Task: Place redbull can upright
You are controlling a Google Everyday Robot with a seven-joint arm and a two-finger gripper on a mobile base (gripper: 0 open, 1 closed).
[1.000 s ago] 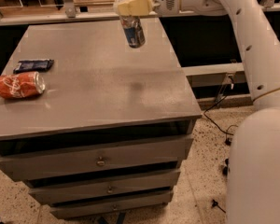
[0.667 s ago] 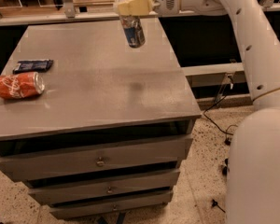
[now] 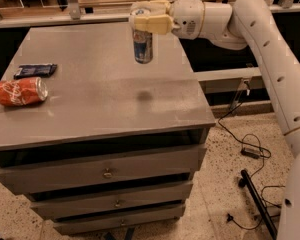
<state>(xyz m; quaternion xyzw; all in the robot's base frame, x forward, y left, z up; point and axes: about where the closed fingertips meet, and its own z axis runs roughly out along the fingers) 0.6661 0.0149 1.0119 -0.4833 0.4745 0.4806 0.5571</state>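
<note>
Tool (image 3: 146, 22) tight round top of redbull can (image 3: 143, 48), can vertical, mid-air over cabinet top (image 3: 100, 84), arm (image 3: 270, 39) horiz. from right

Gripper (image 3: 144, 20), redbull can (image 3: 143, 48) lower over table (image 3: 90, 101)

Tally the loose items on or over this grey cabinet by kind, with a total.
Drink cans: 2 (redbull can held by the gripper above the cabinet, red cola can lying on its side).
Blue packets: 1.
Total: 3.
</note>
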